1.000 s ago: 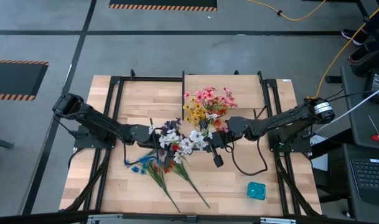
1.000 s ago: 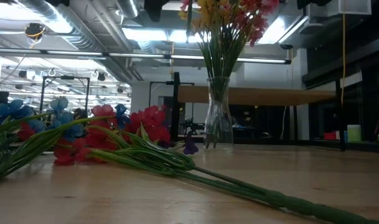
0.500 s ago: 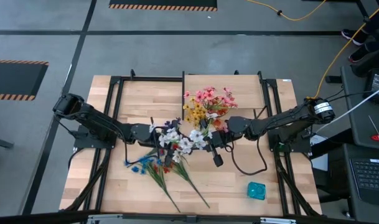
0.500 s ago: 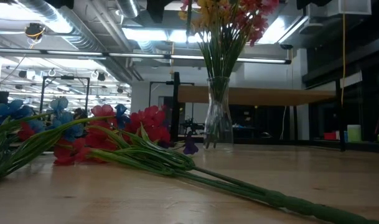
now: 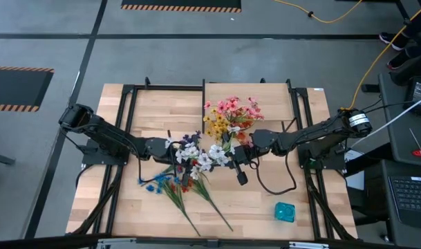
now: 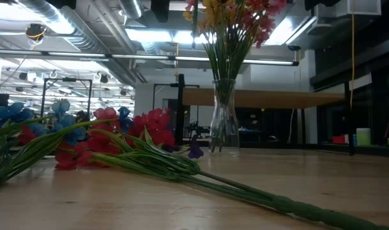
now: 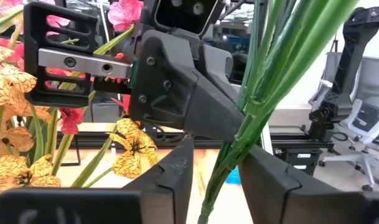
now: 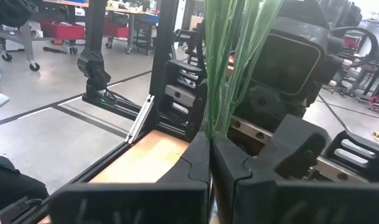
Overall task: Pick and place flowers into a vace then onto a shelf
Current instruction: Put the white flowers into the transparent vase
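Note:
A spray of white and purple flowers [image 5: 200, 158] stands upright in the air at the table's middle, between my two level grippers. My right gripper [image 8: 211, 155] is shut on its green stems [image 8: 221, 74]. My left gripper [image 7: 215, 177] comes from the table's left, its fingers a narrow gap apart on either side of the same stems [image 7: 229, 158]. Behind them a glass vase [image 6: 224, 121] holds pink and yellow flowers [image 5: 231, 116]. More flowers [image 5: 174, 185] lie flat on the tabletop near the front. The shelf [image 6: 264, 98] shows far back in the low view. My right gripper pinches the spray's stems [image 8: 213, 127] between its two fingers. It comes level from the table's right, its fingers across the stems. The spray stands upright, rising above the fingers, clear of the table. My left gripper brackets the stems [image 7: 225, 168]; I cannot tell whether a finger touches them.
A small teal object [image 5: 285, 211] lies at the table's front right. A black cable [image 5: 269, 185] loops on the tabletop below the right arm. Black frame rails [image 5: 127, 117] run along both sides of the tabletop.

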{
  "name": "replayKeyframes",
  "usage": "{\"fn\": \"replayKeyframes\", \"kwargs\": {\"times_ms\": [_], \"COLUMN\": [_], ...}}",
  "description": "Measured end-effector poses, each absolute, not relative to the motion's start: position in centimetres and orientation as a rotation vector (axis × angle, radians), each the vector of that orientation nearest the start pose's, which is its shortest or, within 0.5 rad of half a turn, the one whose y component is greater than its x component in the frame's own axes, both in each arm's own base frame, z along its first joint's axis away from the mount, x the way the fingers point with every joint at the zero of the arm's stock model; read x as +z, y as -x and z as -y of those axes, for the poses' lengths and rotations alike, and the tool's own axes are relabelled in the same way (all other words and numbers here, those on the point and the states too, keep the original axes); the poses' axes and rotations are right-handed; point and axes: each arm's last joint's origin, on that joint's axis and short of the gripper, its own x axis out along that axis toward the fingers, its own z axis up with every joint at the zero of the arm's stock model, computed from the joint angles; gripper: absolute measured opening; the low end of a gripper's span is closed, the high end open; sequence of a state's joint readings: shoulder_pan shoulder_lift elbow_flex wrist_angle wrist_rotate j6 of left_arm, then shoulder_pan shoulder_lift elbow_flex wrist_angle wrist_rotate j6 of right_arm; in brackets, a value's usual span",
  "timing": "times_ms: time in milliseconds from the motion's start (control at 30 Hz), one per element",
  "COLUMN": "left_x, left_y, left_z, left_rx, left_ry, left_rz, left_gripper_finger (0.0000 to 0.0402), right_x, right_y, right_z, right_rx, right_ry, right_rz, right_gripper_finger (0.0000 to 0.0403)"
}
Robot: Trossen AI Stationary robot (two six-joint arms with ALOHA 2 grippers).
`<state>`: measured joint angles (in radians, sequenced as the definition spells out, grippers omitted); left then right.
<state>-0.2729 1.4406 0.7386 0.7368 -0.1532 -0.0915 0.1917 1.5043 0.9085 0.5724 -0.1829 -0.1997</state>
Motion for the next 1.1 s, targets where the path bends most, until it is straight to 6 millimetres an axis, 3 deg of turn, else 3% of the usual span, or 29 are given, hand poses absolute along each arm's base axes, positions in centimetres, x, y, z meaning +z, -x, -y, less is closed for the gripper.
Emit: {"fn": "replayKeyframes", "kwargs": {"times_ms": [700, 1100], "left_x": [25.52, 25.76], "left_y": [-29.74, -29.58], "left_z": [7.93, 8.07], "left_rx": [-0.135, -0.140], "left_ry": [0.059, 0.065], "left_rz": [0.023, 0.030], "left_gripper_finger": [0.0010, 0.0010], "right_x": [27.56, 27.68], "right_y": [-32.78, -32.78], "right_z": [-6.90, -6.94], "right_rx": [0.377, 0.382], "right_ry": [0.194, 0.218], "right_rz": [-0.001, 0.012], "right_gripper_finger": [0.0006, 0.0125]}}
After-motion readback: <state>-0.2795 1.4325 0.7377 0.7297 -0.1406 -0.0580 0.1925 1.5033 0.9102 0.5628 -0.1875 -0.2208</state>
